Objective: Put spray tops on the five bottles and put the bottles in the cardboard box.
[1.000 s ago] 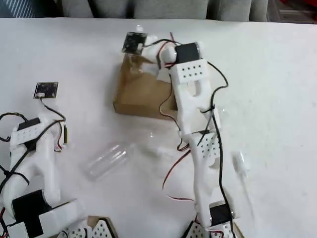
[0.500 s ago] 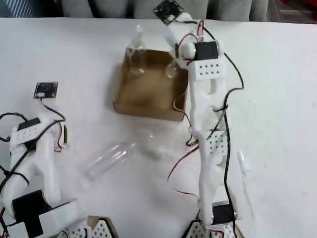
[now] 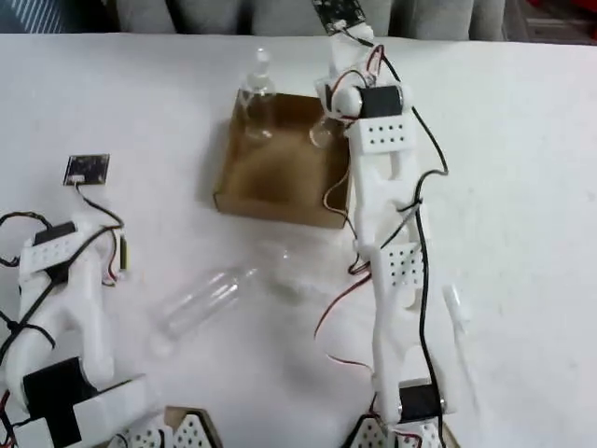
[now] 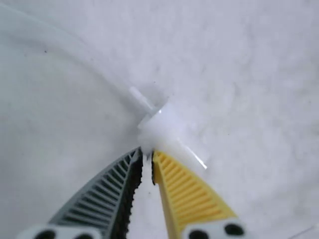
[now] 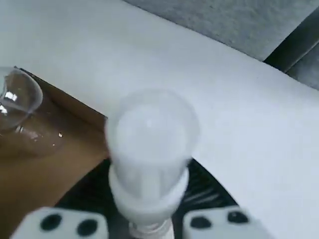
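Bottle [image 5: 152, 134], pinched by right pincer [image 5: 149, 181] over 2 o'clock corner of cardboard box [image 3: 270, 201]; left pincer [image 4: 147, 158] pressed together, tips at spray top [image 4: 167, 134].

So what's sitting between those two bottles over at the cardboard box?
Nothing. In the high view, just bare brown box floor lies between the spray-topped bottle and the other bottle.

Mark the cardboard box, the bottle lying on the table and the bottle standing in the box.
cardboard box [image 3: 280, 173], high view, bare floor.
lying bottle [image 3: 199, 301], high view, middle of body.
standing bottle [image 3: 256, 110], high view, clear body.
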`<action>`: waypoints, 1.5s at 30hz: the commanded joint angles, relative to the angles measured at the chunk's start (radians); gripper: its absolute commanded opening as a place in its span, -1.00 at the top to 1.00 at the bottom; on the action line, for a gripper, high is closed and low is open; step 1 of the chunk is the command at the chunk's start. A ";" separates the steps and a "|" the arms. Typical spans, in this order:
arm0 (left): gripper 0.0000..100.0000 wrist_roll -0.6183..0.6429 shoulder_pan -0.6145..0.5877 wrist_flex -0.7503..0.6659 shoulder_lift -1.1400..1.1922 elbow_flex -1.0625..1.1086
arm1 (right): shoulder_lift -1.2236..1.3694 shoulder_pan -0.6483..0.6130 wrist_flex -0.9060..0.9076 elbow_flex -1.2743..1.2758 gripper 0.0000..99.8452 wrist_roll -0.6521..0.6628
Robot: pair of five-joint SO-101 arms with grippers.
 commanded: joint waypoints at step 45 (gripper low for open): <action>0.89 -0.002 -0.008 -0.023 -0.036 -0.003 | -0.031 -0.038 -0.065 -0.069 0.56 -0.207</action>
